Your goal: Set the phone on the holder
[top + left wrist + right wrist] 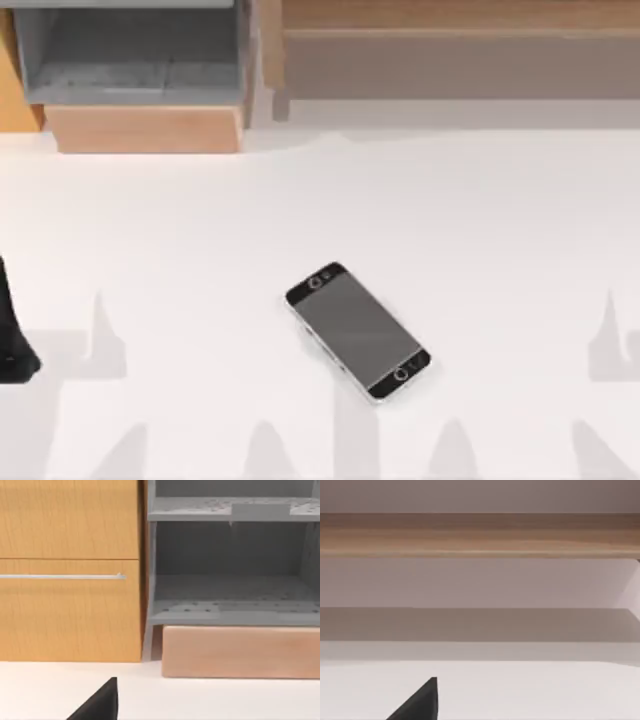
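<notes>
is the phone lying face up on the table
Yes, the phone lies flat on the white table with its grey screen upward.

The top camera is looking straight down on the bench (200,220); both wrist cameras are facing its far edge low (the left one sharing the grey shelf (230,560) with the top view's upper left).

A rendered indoor room, perhaps an office or home workspace: a plain white table (180,230) backed by a wood-grain cabinet (70,570) with a slim metal handle (62,576), grey open shelving (232,570) and a long wooden shelf (480,535).
</notes>
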You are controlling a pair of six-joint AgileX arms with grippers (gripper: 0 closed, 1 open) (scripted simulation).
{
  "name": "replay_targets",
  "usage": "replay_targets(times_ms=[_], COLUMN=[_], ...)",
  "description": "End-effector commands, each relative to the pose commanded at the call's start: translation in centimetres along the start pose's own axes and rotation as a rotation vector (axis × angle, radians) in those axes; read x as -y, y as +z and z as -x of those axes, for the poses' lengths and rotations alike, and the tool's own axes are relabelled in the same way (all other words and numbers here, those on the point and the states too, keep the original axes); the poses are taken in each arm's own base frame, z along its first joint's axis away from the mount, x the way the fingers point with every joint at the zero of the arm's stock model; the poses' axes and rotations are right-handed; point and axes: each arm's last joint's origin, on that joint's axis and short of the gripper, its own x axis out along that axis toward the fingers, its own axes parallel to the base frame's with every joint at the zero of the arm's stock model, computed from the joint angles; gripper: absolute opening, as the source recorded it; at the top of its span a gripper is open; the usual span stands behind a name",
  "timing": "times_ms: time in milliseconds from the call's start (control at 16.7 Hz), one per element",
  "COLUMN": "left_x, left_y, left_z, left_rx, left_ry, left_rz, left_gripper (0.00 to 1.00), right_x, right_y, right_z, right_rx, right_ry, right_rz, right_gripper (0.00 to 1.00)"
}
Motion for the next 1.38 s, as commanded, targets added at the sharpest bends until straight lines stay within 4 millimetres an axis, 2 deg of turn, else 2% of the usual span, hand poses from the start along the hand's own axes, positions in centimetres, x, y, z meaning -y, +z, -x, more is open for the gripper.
replay_targets(times_ms=[180, 420, 600, 780, 1020, 1380], left_x=[0.0, 0.0, 0.0, 0.0, 0.0, 0.0], left_y=[0.0, 0.0, 0.0, 0.0, 0.0, 0.0], left_z=[0.0, 0.0, 0.0, 0.0, 0.0, 0.0], left_rx=[0.000, 0.000, 0.000, 0.000, 0.000, 0.000], left_ry=[0.000, 0.000, 0.000, 0.000, 0.000, 0.000], left_rz=[0.000, 0.000, 0.000, 0.000, 0.000, 0.000], left_gripper=[1.00, 1.00, 1.00, 1.00, 1.00, 1.00], right_x=[-0.1, -0.7, -1.7, -3.3, -6.9, -15.2], right_y=[0.2, 2.3, 4.4, 5.9, 5.9, 3.0], right_z=[0.0, -0.3, -1.4, -3.6, -7.8, -14.2], right_rx=[-0.005, -0.097, -0.264, -0.510, -0.924, -1.461], right_ry=[0.005, 0.067, 0.137, 0.210, 0.298, 0.381], right_rz=[-0.001, -0.011, -0.012, 0.014, 0.111, 0.341], right_gripper=[1.00, 1.00, 1.00, 1.00, 1.00, 1.00])
